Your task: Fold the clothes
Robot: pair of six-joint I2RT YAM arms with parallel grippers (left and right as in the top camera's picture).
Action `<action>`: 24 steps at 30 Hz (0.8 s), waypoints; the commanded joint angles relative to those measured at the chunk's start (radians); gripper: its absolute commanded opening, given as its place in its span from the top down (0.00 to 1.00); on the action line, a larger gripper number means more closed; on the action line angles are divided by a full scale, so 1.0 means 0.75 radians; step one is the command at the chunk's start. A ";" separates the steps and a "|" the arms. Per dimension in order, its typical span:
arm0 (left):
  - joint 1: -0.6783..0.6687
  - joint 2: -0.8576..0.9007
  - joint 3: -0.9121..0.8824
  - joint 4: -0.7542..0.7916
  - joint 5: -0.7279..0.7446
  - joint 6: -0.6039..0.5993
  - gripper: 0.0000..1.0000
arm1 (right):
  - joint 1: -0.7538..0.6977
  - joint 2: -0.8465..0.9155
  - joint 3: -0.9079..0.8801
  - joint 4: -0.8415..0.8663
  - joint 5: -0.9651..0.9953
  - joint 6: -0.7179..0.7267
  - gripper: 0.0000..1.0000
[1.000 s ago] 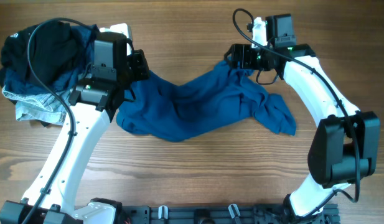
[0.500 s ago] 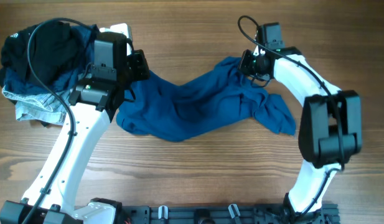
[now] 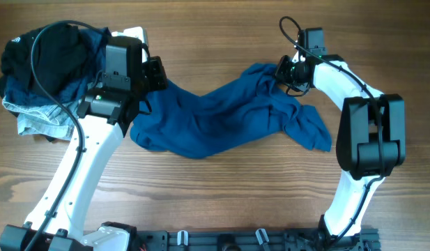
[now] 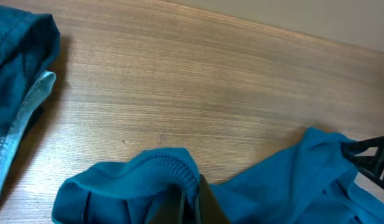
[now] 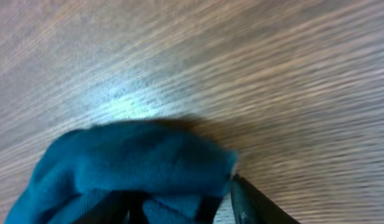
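Observation:
The clothes [image 3: 215, 115] are one wide royal-blue garment, lying crumpled across the middle of the wooden table. My left gripper [image 3: 155, 75] is at its upper left end. In the left wrist view this gripper [image 4: 190, 200] is shut on a ribbed edge of the clothes [image 4: 142, 180]. My right gripper [image 3: 281, 72] is at the garment's upper right corner. In the right wrist view a thick bunch of the clothes [image 5: 135, 162] fills the gap between the jaws of that gripper [image 5: 179, 208], which are closing on it.
A heap of other garments lies at the far left corner: a black one [image 3: 54, 49] over pale denim [image 3: 37, 120]. A dark rail [image 3: 235, 240] runs along the table's front edge. Bare wood [image 3: 221, 195] shows in front of the garment.
My right gripper has shifted a little to the right along the garment's top corner and is closing its jaws on the cloth. The left arm and its grip have not moved.

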 commanded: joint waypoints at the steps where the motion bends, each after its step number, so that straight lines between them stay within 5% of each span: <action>1: 0.009 -0.009 0.023 0.001 -0.018 -0.019 0.96 | 0.007 0.059 -0.006 -0.001 -0.077 0.017 0.54; 5: 0.009 -0.009 0.023 0.001 -0.018 -0.019 0.96 | 0.007 0.059 -0.006 0.032 -0.089 0.013 0.92; 6: 0.009 -0.009 0.023 0.001 -0.019 -0.019 0.96 | 0.007 0.057 -0.005 0.037 -0.086 -0.009 0.96; 13: 0.009 -0.009 0.023 0.022 -0.044 -0.015 0.96 | -0.030 -0.054 0.127 -0.091 -0.090 -0.202 0.96; 24: 0.044 -0.154 0.095 0.139 -0.078 -0.014 0.96 | -0.200 -0.613 0.342 -0.461 -0.107 -0.371 0.96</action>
